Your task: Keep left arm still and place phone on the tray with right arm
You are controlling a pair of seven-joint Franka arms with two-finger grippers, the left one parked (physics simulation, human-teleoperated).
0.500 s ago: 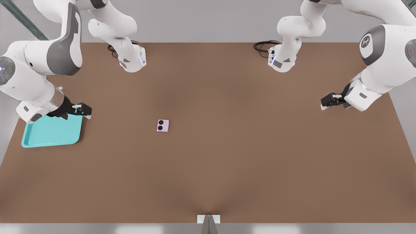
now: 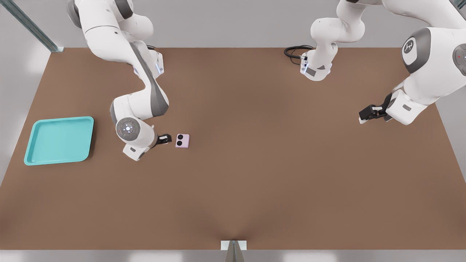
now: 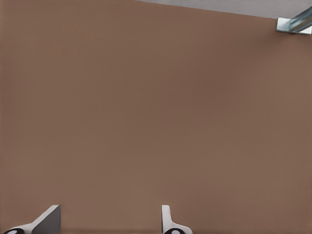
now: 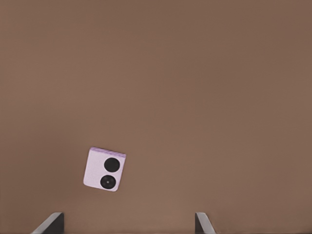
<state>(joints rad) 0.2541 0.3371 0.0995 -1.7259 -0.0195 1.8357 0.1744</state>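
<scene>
The lilac-pink phone (image 2: pixel 182 141) lies flat on the brown table (image 2: pixel 255 174), its two black lenses up; the right wrist view shows the phone (image 4: pixel 105 169) too. My right arm's gripper (image 2: pixel 165 138) hangs well above the table, just to the front view's left of the phone, not touching it. It is open, its fingertips (image 4: pixel 52 223) set wide apart with nothing between them. The turquoise tray (image 2: pixel 36 154) sits bare near the table's edge at the front view's left, well apart from the gripper.
The parked arm's gripper (image 2: pixel 369 113) hovers at the front view's right. Both arm bases and a black cable (image 2: pixel 295 51) stand along the far edge. A metal strut (image 2: pixel 32 28) runs at the far left corner, and a small bracket (image 2: pixel 233 246) marks the near edge.
My right arm has swung from over the tray toward the front view's right and come closer to the phone. The tray is now uncovered. The phone has not moved.
</scene>
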